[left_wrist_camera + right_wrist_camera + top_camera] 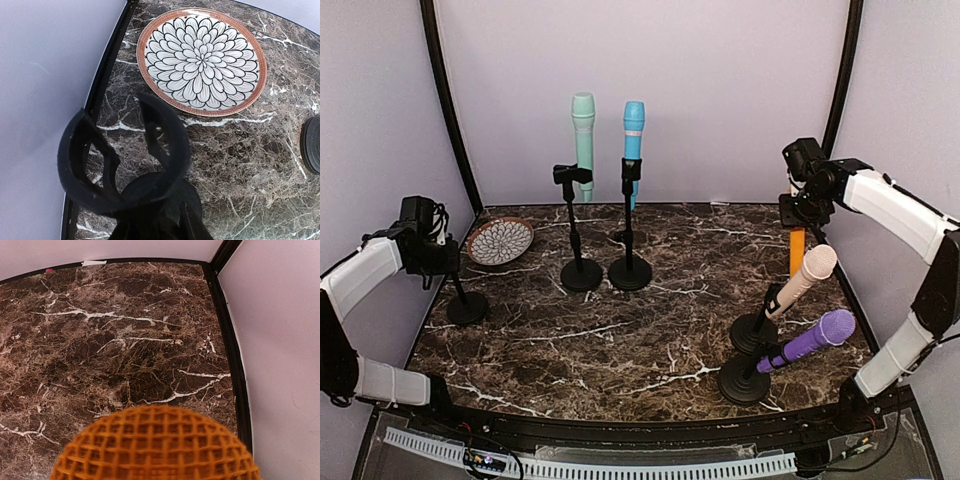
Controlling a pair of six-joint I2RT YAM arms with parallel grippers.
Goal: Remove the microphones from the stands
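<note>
The orange microphone (797,252) is already out of its holder. It hangs in the air at the right rear of the marble table (650,330), gripped by the right gripper (798,212). In the right wrist view its mesh head (155,445) fills the bottom edge, with only bare tabletop beyond it. The fingers do not show there, but the jaws are closed on the microphone's body. It is held high, likely to keep it above the beige microphone (805,280) and the purple microphone (815,340), which lean in their stands just below.

Far across the table, the left gripper (442,262) sits at the neck of the empty stand (467,306). It appears clamped there, probably to stop the light stand tipping or sliding as the microphone is drawn out. The left wrist view looks straight into the vacant black clip (172,145), with the patterned plate (200,60) lying just behind it.

By these views the removal itself looks done. What remains is probably to set the microphone down, and the bare tabletop at the right may be the intended spot.

The mint-green microphone (582,130) and the blue microphone (633,140) stand upright and untouched at the back.
</note>
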